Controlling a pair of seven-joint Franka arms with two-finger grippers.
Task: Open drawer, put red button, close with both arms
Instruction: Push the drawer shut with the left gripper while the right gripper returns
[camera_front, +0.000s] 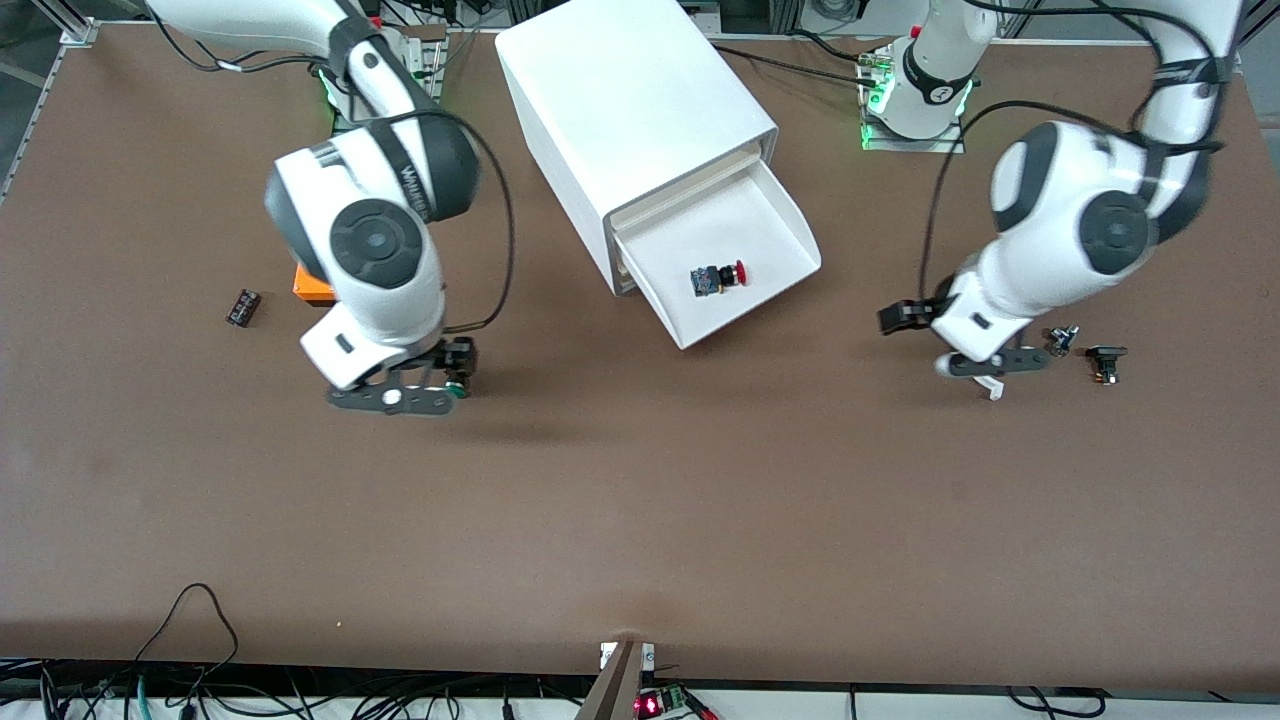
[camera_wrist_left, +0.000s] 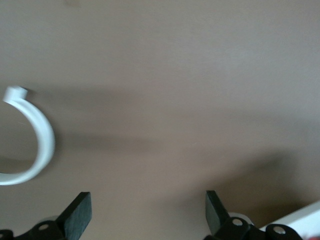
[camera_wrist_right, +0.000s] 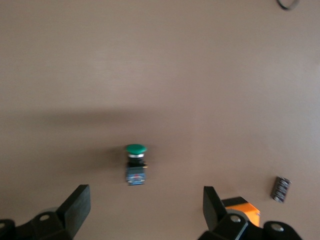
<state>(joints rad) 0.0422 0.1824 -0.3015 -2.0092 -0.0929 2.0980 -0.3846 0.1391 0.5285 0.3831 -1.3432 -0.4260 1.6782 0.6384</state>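
Observation:
The red button (camera_front: 720, 278) lies on its side in the open drawer (camera_front: 770, 215) of the white cabinet (camera_front: 625, 110). My left gripper (camera_front: 990, 368) hangs high over the table toward the left arm's end, beside the drawer; in the left wrist view the left gripper (camera_wrist_left: 148, 205) is open and empty over the table. My right gripper (camera_front: 400, 400) is high over the table toward the right arm's end; in the right wrist view the right gripper (camera_wrist_right: 145, 200) is open and empty, above a green-capped switch (camera_wrist_right: 135, 165) that stands apart from its fingers.
An orange block (camera_front: 312, 285) and a small black part (camera_front: 243, 307) lie near the right arm; both show in the right wrist view, the block (camera_wrist_right: 242, 210) and the part (camera_wrist_right: 281, 189). A white curved piece (camera_wrist_left: 35, 145) and two small dark parts (camera_front: 1062, 340) (camera_front: 1106, 362) lie by the left gripper.

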